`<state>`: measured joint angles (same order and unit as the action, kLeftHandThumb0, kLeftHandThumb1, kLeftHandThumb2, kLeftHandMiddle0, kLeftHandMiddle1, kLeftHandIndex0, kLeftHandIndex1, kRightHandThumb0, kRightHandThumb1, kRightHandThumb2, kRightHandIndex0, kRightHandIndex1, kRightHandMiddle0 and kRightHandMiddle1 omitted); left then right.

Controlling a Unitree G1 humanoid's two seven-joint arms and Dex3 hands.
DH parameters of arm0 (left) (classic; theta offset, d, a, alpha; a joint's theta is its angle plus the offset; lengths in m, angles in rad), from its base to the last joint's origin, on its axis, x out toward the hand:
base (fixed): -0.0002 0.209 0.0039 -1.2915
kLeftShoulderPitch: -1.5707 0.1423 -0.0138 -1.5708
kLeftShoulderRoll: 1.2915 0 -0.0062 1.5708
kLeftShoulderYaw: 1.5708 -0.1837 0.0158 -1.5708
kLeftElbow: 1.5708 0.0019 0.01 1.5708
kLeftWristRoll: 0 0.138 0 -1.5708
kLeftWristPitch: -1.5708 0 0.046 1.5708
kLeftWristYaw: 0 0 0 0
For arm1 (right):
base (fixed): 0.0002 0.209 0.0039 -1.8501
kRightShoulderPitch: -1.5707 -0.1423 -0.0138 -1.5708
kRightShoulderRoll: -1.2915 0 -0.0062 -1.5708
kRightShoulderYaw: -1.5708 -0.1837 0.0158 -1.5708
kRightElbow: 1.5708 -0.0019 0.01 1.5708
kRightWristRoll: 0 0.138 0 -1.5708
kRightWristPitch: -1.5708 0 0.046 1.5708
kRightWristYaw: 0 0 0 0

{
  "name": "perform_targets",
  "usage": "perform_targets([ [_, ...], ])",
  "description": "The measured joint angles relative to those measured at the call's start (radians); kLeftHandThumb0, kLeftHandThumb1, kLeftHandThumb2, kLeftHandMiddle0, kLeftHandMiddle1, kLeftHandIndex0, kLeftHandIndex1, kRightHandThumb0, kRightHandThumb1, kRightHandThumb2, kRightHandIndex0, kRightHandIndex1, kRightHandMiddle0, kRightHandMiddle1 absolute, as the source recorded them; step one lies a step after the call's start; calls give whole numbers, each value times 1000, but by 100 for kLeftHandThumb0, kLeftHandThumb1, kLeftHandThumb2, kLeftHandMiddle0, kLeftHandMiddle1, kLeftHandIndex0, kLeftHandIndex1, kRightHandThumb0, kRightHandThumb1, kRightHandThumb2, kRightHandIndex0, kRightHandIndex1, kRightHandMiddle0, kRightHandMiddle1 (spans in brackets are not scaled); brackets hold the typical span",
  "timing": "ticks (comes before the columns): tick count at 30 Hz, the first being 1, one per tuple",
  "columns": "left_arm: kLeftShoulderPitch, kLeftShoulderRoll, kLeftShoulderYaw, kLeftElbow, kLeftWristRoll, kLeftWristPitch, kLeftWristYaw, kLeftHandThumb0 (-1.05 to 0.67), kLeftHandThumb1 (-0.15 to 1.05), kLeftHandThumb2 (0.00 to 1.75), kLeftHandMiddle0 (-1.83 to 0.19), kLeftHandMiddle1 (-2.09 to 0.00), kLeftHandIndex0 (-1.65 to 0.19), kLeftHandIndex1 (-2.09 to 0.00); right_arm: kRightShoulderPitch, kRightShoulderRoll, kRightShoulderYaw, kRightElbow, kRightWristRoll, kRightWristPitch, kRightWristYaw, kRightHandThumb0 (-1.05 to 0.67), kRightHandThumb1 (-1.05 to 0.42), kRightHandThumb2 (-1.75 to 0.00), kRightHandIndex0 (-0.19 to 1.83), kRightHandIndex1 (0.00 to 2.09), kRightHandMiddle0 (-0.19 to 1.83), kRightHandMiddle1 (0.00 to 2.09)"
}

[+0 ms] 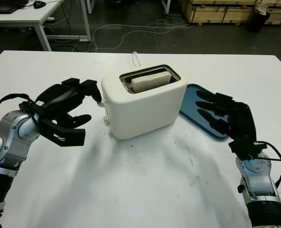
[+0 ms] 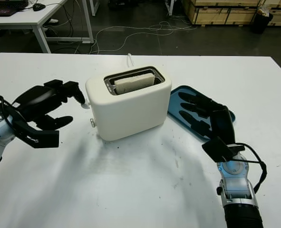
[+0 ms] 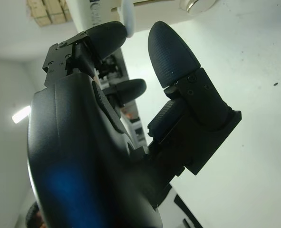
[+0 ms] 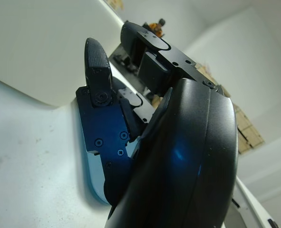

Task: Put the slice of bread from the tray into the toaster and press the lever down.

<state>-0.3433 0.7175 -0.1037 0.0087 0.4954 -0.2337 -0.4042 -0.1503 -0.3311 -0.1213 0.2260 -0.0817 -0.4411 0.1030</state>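
A: One slice of bread [image 1: 150,80], standing upright in the slot of the white toaster [image 1: 145,107], near the middle of the surface [image 1: 145,190].

B: And the lever [image 1: 101,101]?

A: White, on the toaster's end wall facing the left robot hand [image 1: 78,107], up near the top of that wall. Round knob [image 1: 105,121] lower on the same wall.

B: Left robot hand's state?

A: Open, holding nothing. Just beside the toaster's lever end, toward the left edge of the surface. Upper fingertips [image 3: 104,40] right at the lever; touching or not, cannot tell. Thumb lower, apart from the toaster.

B: Right robot hand [image 1: 221,114]?

A: Open too, nothing held. Over the blue tray [image 1: 195,97], fingers [image 2: 192,111] pointing toward the toaster's far end. Not resting on the tray, held above it.

B: Tray's place?

A: Just beside the toaster, on the side toward the right edge of the surface, flat. No bread seen on the bare part.
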Motion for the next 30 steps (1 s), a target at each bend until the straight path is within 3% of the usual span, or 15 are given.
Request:
perform_targets([
  [30, -11, -20, -23, 12, -15, -14, 8, -71, 44, 146, 0, -171, 0, -155, 2, 0, 0, -4, 2, 0, 0, -43, -92, -15, 93, 0, 86, 0],
])
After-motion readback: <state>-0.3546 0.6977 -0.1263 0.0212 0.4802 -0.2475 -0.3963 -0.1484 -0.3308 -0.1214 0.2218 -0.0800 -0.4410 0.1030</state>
